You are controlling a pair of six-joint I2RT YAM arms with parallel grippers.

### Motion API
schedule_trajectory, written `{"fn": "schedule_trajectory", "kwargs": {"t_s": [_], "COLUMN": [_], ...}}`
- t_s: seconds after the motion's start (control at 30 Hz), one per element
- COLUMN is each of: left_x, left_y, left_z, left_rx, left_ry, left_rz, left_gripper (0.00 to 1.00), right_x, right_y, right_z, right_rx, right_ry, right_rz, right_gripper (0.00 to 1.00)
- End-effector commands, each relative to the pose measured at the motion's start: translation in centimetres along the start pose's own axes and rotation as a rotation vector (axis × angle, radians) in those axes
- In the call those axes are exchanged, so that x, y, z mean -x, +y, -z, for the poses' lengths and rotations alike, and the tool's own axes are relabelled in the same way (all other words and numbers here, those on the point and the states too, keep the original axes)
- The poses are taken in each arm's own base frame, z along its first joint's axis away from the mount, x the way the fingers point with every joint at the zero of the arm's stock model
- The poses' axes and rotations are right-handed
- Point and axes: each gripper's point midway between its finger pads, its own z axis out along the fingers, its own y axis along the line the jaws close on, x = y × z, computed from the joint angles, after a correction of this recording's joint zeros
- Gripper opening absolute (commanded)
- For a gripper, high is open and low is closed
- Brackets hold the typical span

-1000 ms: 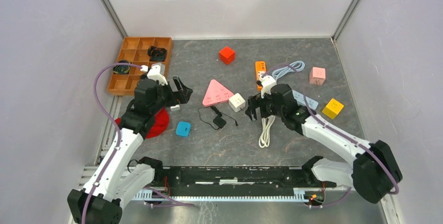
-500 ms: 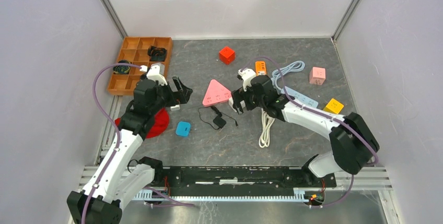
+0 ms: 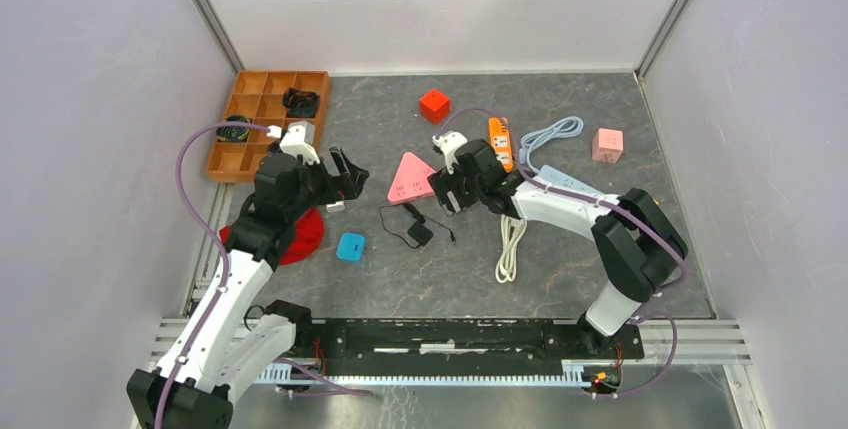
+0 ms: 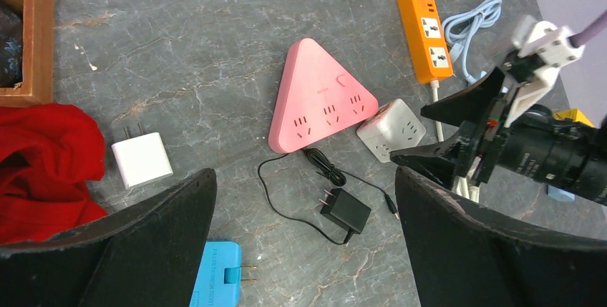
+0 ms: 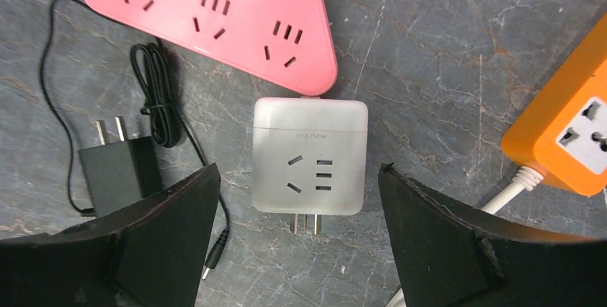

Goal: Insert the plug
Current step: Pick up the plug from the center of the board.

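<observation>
One white plug (image 5: 309, 157) beneath right gripper (image 5: 297, 169)

top external: overhead, whole table (image 3: 420, 279) | left wrist: downward, mid-range | right wrist: downward, close | shared: pink triangular power strip (image 4: 318, 99)

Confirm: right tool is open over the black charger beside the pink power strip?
Wrong object. The right tool is open over the white adapter beside the pink power strip; the black charger lies off to one side. The right wrist view shows it.
</observation>
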Motion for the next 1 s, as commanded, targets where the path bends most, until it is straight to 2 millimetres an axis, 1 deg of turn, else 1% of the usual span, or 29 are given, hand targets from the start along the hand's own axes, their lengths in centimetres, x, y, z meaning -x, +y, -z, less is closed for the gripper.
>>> {"fn": "schedule_trajectory", "kwargs": {"t_s": [0.0, 0.17, 0.23, 0.33, 0.4, 0.47, 0.53, 0.6, 0.63, 0.67, 0.77, 0.8, 0.87, 0.97], "left_x": [1.1, 1.0, 1.0, 0.9, 0.7, 0.6, 0.8, 1.2, 1.5, 1.8, 2.8, 3.0, 3.3, 3.2], "left_y": [0.0, 0.1, 0.0, -0.1, -0.3, -1.0, -1.9, -2.8, -3.2, -3.5, -4.2, -4.5, -4.9, -5.3], "left_z": [0.2, 0.1, 0.1, 0.0, 0.0, 0.1, 0.3, 0.8, 1.0, 1.2, 1.7, 1.8, 1.6, 0.9], "left_rx": [0.001, 0.004, 0.003, 0.0, -0.012, -0.04, -0.077, -0.117, -0.13, -0.146, -0.171, -0.184, -0.205, -0.244], "left_ry": [-0.046, -0.042, -0.041, -0.034, -0.025, -0.009, 0.004, 0.003, -0.005, -0.013, -0.041, -0.046, -0.061, -0.084], "left_rz": [-0.064, -0.064, -0.06, -0.045, -0.026, -0.006, 0.008, 0.011, 0.012, 0.01, 0.005, 0.005, 0.011, 0.044], "left_gripper": [1.0, 1.0, 1.0, 1.0, 1.0, 1.0, 1.0, 1.0, 1.0, 1.0, 1.0, 1.0, 1.0, 1.0], "right_x": [0.5, 0.0, 0.1, 0.9, 1.7, 2.6, 4.0, 5.8, 6.4, 7.7, 9.9, 10.4, 11.5, 13.3], "right_y": [-0.4, -0.2, -0.1, 0.0, 0.0, 0.2, 0.9, 2.0, 2.5, 3.1, 3.9, 4.0, 4.1, 4.5], "right_z": [-0.8, -1.2, -1.0, 0.0, 1.0, 2.1, 3.4, 4.9, 5.5, 6.3, 8.1, 8.5, 9.5, 10.8], "right_rx": [-0.036, -0.027, -0.023, -0.021, -0.021, -0.016, 0.017, 0.082, 0.106, 0.147, 0.199, 0.21, 0.235, 0.293], "right_ry": [0.006, 0.01, 0.006, -0.019, -0.051, -0.089, -0.147, -0.224, -0.243, -0.29, -0.367, -0.385, -0.438, -0.517], "right_rz": [0.042, 0.056, 0.059, 0.051, 0.023, -0.028, -0.081, -0.139, -0.177, -0.216, -0.339, -0.38, -0.488, -0.617], "right_gripper": [0.86, 0.74, 0.66, 0.55, 0.5, 0.47, 0.44, 0.43, 0.43, 0.42, 0.42, 0.42, 0.42, 0.41]}}
